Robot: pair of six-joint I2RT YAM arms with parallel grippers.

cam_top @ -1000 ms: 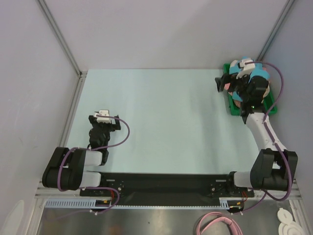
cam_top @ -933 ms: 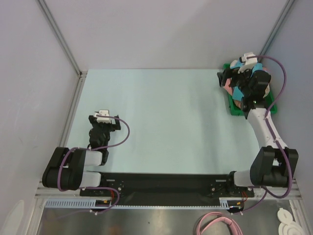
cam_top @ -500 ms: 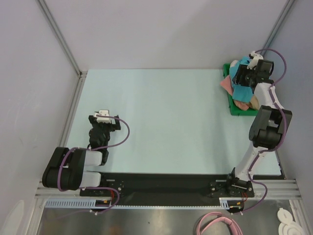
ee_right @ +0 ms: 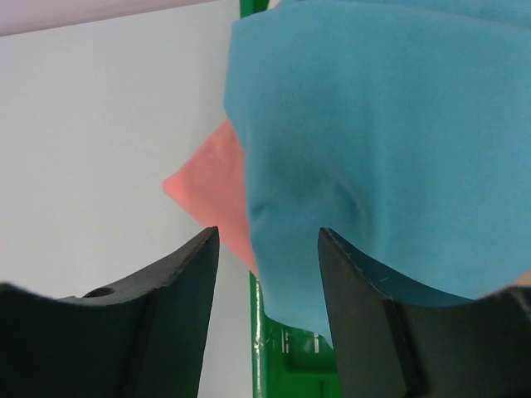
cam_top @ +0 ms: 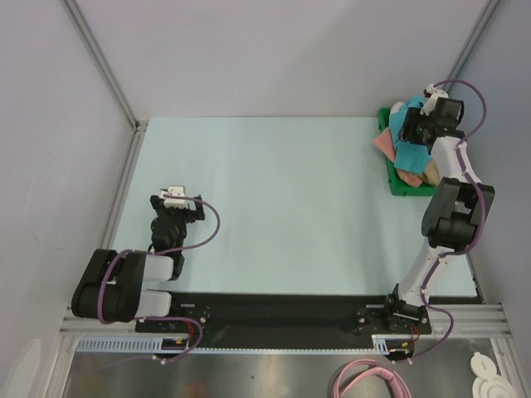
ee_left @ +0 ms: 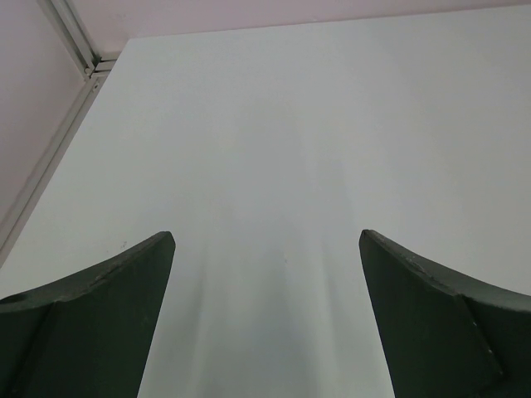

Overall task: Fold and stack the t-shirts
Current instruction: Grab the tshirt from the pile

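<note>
A pile of t-shirts lies in the green tray (cam_top: 399, 187) at the far right: a teal one (cam_top: 408, 154) on top, pink (cam_top: 384, 143) sticking out over the left rim, tan (cam_top: 431, 172) below and white (cam_top: 398, 108) at the back. My right gripper (cam_top: 412, 131) hovers over the pile. In the right wrist view it (ee_right: 267, 236) is open, with the teal shirt (ee_right: 382, 141), the pink corner (ee_right: 217, 186) and the tray rim (ee_right: 264, 348) between and beyond its fingers. My left gripper (cam_top: 170, 201) is open and empty over bare table, as the left wrist view (ee_left: 265, 240) shows.
The pale table (cam_top: 265, 199) is walled in on the left, back and right. An aluminium frame post (cam_top: 124, 149) runs along the left edge. The tray stands in the back right corner, close to the right wall.
My right arm has swung back and to the right, its wrist now over the far side of the tray, pointing left at the pile. The left arm has not moved.
</note>
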